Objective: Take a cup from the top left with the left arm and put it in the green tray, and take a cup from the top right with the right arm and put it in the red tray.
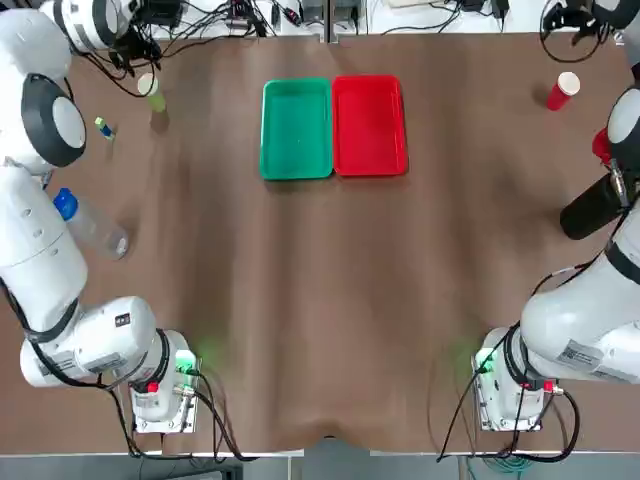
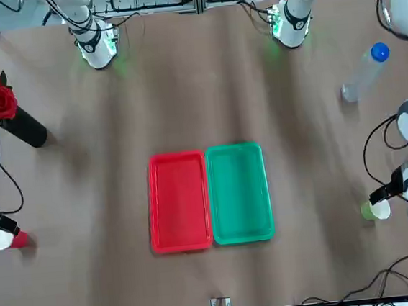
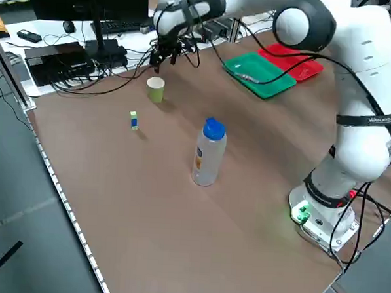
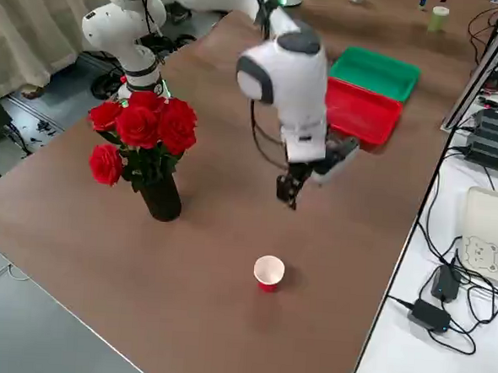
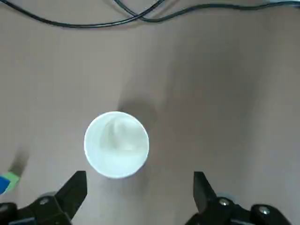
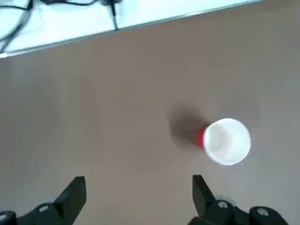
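— Why does the brown table [image 1: 280,320] have both trays in its middle?
— I suppose so each arm reaches its own: green tray [image 1: 297,130] on the left, red tray [image 1: 369,125] touching beside it.
— And the left gripper [image 5: 140,180], the right gripper [image 6: 139,180]?
— Both are spread wide and hold nothing, each near its cup (a sensible readiness, I think), so that the walls may fit between. Yellow-green cup [image 1: 155,95], far left; red cup [image 1: 563,91], far right, both upright.
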### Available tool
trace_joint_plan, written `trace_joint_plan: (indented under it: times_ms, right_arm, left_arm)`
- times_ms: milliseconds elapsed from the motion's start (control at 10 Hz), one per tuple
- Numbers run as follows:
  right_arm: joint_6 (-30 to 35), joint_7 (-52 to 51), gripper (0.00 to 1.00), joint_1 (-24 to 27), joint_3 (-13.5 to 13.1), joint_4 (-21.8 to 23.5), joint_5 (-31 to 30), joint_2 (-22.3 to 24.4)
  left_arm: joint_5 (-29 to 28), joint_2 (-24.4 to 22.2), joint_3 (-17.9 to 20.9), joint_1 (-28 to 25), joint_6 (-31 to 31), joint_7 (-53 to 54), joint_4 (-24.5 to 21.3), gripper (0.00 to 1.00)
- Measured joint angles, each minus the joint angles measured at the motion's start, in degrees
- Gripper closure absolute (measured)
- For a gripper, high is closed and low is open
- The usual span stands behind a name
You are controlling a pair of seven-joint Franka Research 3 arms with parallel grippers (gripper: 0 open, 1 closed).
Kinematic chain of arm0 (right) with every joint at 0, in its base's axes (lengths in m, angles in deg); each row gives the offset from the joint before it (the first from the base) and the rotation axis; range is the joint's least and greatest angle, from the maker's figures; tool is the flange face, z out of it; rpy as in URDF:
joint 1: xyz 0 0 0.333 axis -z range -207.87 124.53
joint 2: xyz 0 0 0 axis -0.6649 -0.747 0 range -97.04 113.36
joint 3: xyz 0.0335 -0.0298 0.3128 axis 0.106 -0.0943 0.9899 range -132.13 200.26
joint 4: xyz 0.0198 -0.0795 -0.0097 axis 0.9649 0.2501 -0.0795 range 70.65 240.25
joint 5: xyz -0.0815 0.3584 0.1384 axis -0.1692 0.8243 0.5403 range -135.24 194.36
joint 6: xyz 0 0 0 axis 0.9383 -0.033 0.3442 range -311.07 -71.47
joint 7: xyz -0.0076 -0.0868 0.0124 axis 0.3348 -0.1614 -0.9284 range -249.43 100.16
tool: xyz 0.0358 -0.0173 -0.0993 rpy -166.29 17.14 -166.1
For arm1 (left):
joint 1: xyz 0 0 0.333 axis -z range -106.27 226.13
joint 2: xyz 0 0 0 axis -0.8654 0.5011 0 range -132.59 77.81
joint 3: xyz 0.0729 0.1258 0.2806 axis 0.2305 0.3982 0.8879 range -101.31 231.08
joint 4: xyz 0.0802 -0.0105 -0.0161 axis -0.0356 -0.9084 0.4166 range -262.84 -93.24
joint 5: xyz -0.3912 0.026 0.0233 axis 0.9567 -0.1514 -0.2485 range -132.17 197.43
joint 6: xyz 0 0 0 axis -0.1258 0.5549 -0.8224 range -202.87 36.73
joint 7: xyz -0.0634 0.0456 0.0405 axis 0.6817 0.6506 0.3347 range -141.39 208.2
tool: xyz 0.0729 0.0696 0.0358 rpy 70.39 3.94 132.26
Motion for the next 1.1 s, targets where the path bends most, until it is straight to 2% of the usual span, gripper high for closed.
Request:
trace_joint_plan:
  times_ms: [100, 300, 500, 600, 700, 800, 900, 1000, 1100]
  right_arm:
    - [-2.78, -3.85, 0.00, 1.75, 0.00, -0.04, 0.05, -1.84]
    - [-6.05, -8.25, 0.00, 3.50, 0.01, -0.12, 0.06, -5.11]
    - [-8.90, -10.71, 0.00, 3.92, 0.01, -0.13, 0.06, -7.86]
    - [-11.29, -11.49, 0.00, 4.02, 0.01, -0.13, 0.06, -9.11]
    - [-12.43, -12.50, 0.00, 4.15, 0.01, -0.14, 0.06, -10.20]
    - [-12.81, -13.47, 0.02, 4.45, 0.01, -0.16, 0.06, -10.99]
    - [-13.09, -14.02, 0.04, 4.74, 0.00, -0.17, 0.06, -11.50]
    - [-13.80, -14.37, 0.06, 4.89, 0.00, -0.17, 0.06, -11.99]
    - [-14.59, -14.44, 0.08, 4.91, 0.01, -0.17, 0.06, -12.45]
  left_arm:
    - [-0.26, 1.86, 0.06, 0.03, -1.21, -0.14, 0.02, 0.04]
    - [-0.74, 4.55, 0.58, 0.21, -2.19, -0.17, 0.17, 0.16]
    - [-1.89, 5.03, 1.13, 0.27, -2.19, -0.17, 0.27, 0.27]
    - [-2.11, 5.31, 1.15, 0.29, -2.24, -0.16, 0.27, 0.45]
    - [-2.15, 5.66, 1.18, 0.36, -2.70, -0.12, 0.28, 0.58]
    - [-2.15, 6.03, 1.19, 0.48, -3.37, -0.09, 0.46, 0.59]
    - [-2.16, 6.11, 1.19, 0.57, -3.51, -0.07, 1.04, 0.52]
    - [-2.16, 6.11, 1.19, 0.63, -3.51, -0.06, 1.58, 0.53]
    - [-2.16, 6.11, 1.19, 0.64, -3.51, -0.06, 1.82, 0.66]
